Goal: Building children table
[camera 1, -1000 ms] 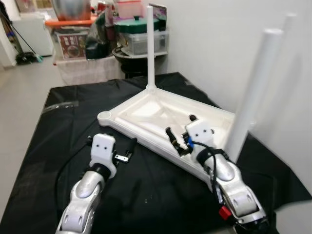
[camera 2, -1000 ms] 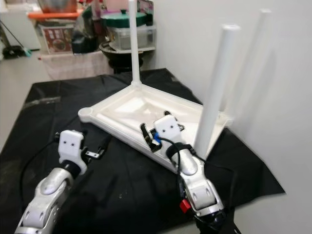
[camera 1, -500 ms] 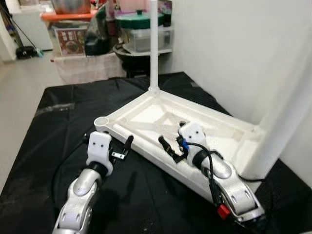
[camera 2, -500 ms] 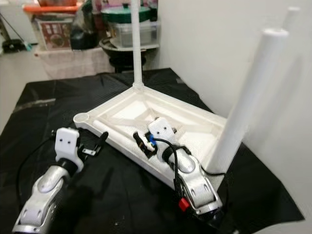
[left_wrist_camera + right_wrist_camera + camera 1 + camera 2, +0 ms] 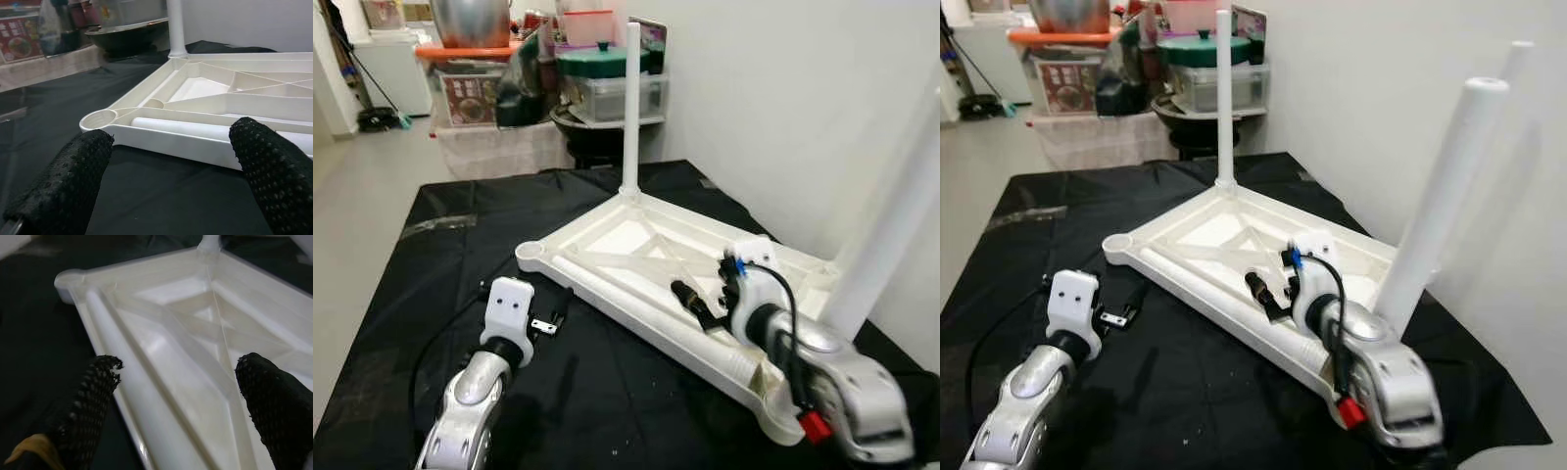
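Observation:
A white children's table top lies upside down on a black cloth. One white leg stands in its far corner and another leg stands at the near right. A loose white leg lies inside the top along its near rail. The left corner socket holds nothing. My right gripper is open over the near rail, its fingers straddling the loose leg. My left gripper is open, well above the cloth just short of the socket.
The black cloth covers the whole work surface. A white wall runs close along the right side. Stacked storage boxes, pots and bags crowd the back. Bare floor lies to the left.
The camera has shifted. My right gripper has moved to the right over the loose leg. The left gripper has stayed near the empty corner socket.

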### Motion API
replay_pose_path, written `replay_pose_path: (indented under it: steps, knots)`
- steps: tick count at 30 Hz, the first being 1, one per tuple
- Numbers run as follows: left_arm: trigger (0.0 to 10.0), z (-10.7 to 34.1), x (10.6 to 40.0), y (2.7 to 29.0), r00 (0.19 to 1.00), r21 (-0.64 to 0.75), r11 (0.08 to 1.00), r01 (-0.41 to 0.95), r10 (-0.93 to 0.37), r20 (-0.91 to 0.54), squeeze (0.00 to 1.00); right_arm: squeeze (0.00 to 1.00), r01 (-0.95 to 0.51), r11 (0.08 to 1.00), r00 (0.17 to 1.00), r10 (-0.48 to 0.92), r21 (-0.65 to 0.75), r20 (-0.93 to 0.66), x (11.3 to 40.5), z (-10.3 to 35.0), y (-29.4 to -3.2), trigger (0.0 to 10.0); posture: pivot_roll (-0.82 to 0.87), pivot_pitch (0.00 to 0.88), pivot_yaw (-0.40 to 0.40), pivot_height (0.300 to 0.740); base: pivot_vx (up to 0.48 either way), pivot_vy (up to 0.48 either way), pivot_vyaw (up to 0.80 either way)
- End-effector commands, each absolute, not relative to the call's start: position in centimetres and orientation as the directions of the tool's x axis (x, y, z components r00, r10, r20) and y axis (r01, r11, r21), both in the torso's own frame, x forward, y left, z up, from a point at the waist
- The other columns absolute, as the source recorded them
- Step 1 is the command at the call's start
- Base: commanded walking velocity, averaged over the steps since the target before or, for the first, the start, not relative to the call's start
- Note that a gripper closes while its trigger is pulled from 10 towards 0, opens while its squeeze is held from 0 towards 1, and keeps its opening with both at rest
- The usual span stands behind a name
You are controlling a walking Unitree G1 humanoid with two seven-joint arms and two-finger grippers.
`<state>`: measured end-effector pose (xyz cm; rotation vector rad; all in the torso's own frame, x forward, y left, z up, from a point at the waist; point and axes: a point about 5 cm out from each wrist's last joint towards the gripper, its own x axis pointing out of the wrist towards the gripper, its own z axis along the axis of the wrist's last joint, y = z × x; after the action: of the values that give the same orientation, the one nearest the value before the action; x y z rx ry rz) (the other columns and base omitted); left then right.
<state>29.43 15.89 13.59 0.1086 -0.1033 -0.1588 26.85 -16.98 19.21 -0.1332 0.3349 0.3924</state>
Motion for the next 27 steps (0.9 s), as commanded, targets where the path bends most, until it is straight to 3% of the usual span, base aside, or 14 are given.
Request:
replay_pose_path:
  steps: [1,4,6,7,9,11,18,21,27]
  knots:
    - [10.0,13.3,29.4,16.5,0.986,0.138,0.981,0.134,-0.146,0.078,0.00,0.00,-0.404,0.913,0.845,0.352,-0.048,-0.403,25.8,18.9,-18.3,10.0,-0.02,0.000,-0.019,0.740,0.000,0.000,0.00]
    - [10.0,13.2,29.4,16.7,0.987,0.140,0.982,0.130,-0.141,0.074,0.00,0.00,-0.405,0.912,0.817,0.330,-0.063,-0.474,24.6,18.8,-20.3,10.0,-0.03,0.000,-0.014,0.740,0.000,0.000,0.00]
    - [10.0,13.0,29.4,16.4,0.986,0.138,0.981,0.139,-0.149,0.070,0.00,0.00,-0.290,0.945,0.840,0.176,-0.152,-0.513,25.0,18.9,-24.6,10.0,-0.04,0.000,-0.007,0.740,0.000,0.000,0.00]
    - [10.0,13.0,29.4,16.4,0.986,0.138,0.981,0.139,-0.149,0.070,0.00,0.00,-0.290,0.945,0.840,0.176,-0.152,-0.513,25.0,18.9,-24.6,10.0,-0.04,0.000,-0.007,0.740,0.000,0.000,0.00]
    - [10.0,13.0,29.5,16.1,0.985,0.136,0.980,0.146,-0.156,0.069,0.00,0.00,-0.135,0.968,0.879,0.018,-0.213,-0.477,26.1,19.6,-27.9,10.0,-0.04,0.000,-0.007,0.740,0.000,0.000,0.00]
    - [10.0,13.0,29.6,15.8,0.985,0.134,0.980,0.149,-0.159,0.071,0.00,0.00,0.004,0.978,0.912,-0.090,-0.211,-0.400,27.5,20.4,-29.5,10.0,-0.03,0.000,-0.010,0.740,0.000,0.000,0.00]
    - [10.0,13.2,29.6,15.8,0.985,0.133,0.980,0.146,-0.157,0.076,0.00,0.00,0.092,0.980,0.932,-0.147,-0.176,-0.330,28.7,20.9,-30.4,10.0,-0.01,0.000,-0.020,0.740,0.000,0.000,0.00]
    - [10.0,13.1,29.3,16.7,0.988,0.142,0.982,0.128,-0.139,0.070,0.00,0.00,0.137,0.977,0.889,-0.194,-0.163,-0.416,28.1,19.2,-31.7,10.0,-0.01,0.000,-0.024,0.740,0.000,0.000,0.00]
    - [10.0,12.7,29.2,16.2,0.987,0.138,0.981,0.140,-0.149,0.058,0.00,0.00,0.058,0.993,0.903,-0.096,-0.104,-0.418,27.7,17.9,-30.1,10.0,-0.02,0.000,-0.012,0.740,0.000,0.000,0.00]
